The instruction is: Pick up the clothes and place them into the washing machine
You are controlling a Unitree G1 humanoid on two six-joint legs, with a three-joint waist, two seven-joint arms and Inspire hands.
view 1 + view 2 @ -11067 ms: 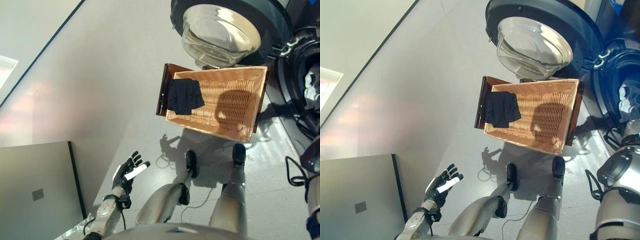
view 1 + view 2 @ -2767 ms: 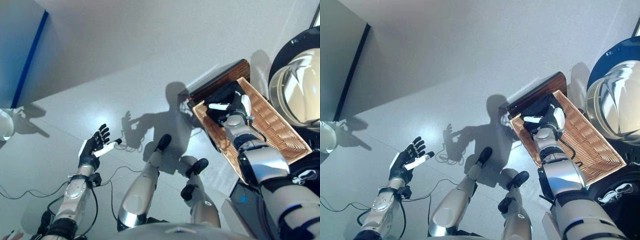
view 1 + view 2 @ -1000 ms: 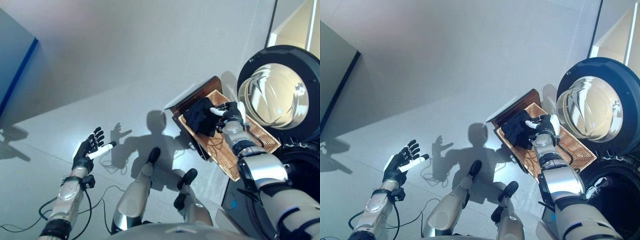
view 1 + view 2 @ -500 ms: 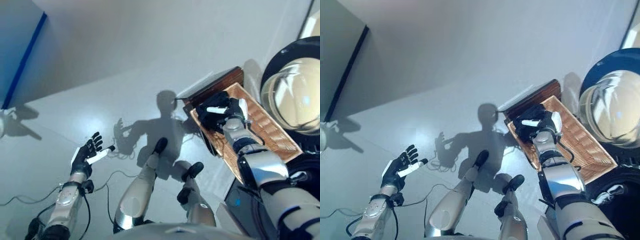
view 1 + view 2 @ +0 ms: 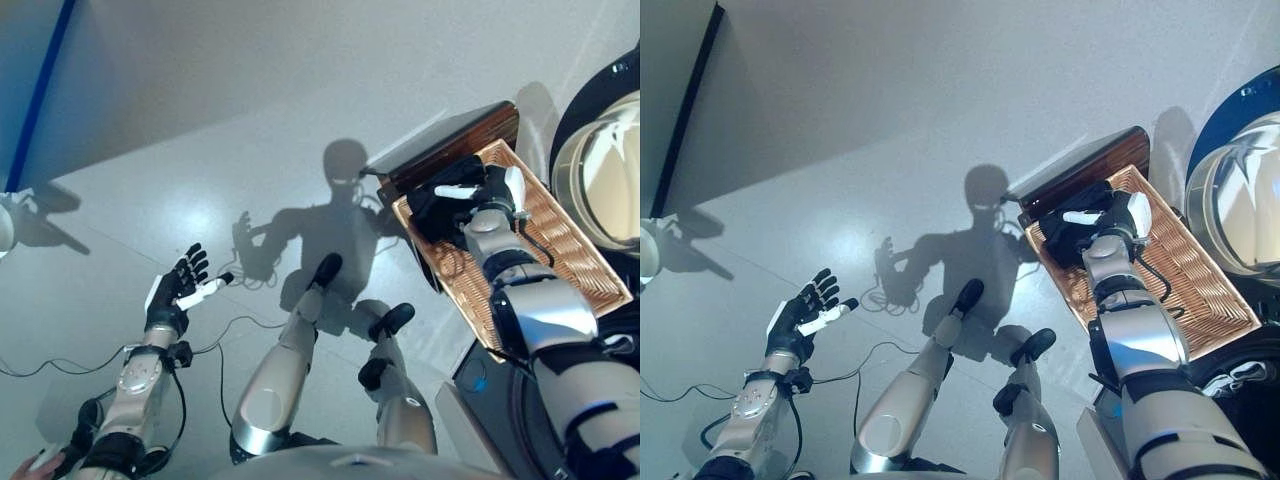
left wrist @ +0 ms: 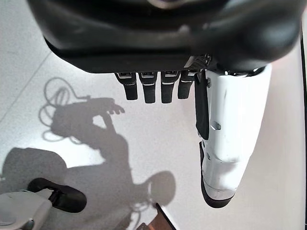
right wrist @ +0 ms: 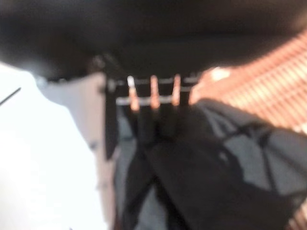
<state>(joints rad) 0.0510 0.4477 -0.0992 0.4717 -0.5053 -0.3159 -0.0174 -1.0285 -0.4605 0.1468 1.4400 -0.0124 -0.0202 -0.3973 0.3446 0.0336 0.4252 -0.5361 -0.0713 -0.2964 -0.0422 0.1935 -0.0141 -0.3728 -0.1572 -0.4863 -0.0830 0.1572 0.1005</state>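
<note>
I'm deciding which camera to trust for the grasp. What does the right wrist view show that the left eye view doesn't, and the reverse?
Only the right wrist view shows, from close up, the right hand with its fingers down in the black garment.

Of the two, only the left eye view shows the left hand open over the floor and the washing machine door.

Both show the garment lying in the wicker basket.
</note>
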